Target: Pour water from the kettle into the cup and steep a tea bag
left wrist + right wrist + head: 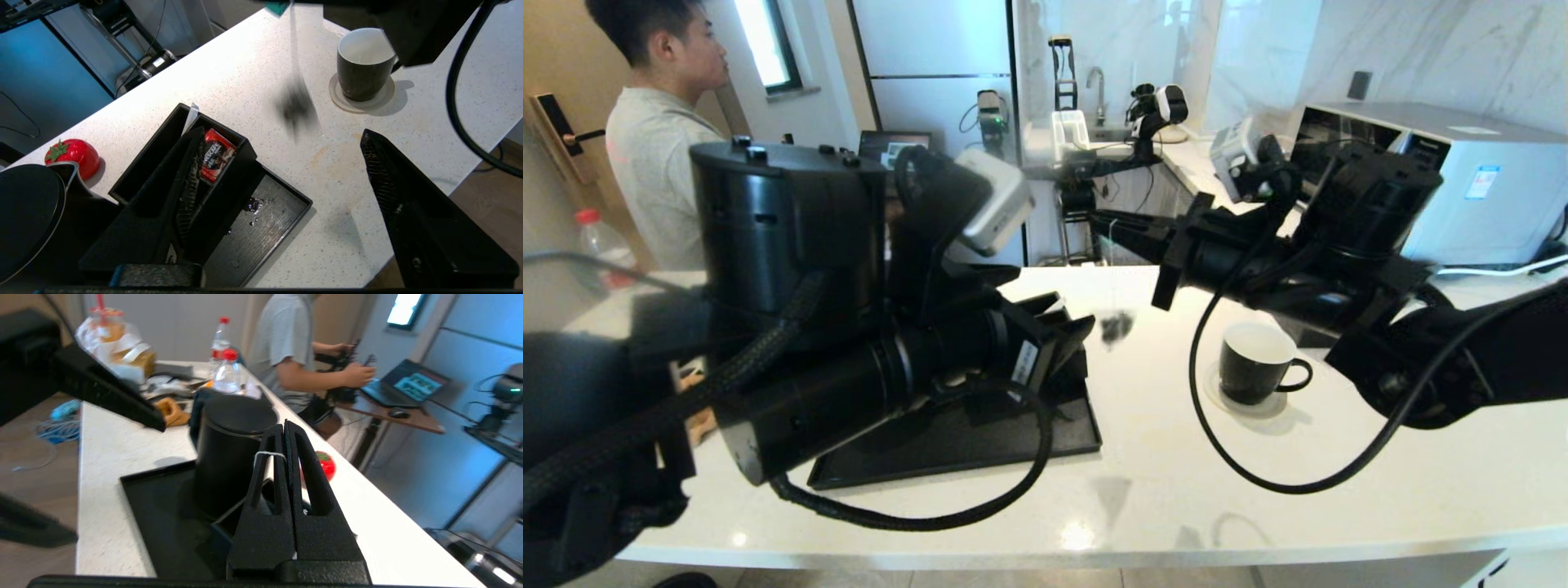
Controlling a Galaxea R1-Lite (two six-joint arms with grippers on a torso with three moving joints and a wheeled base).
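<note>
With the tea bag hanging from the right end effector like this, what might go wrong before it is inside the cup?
1. The tea bag hangs by its string from the shut right end effector and looks blurred, as if swinging. It is beside the cup, not over it, so it may hit the rim or land on the counter.
2. Only the thin string is pinched; it may slip.
3. The left end effector, open over the black tray, is close to the path.
</note>
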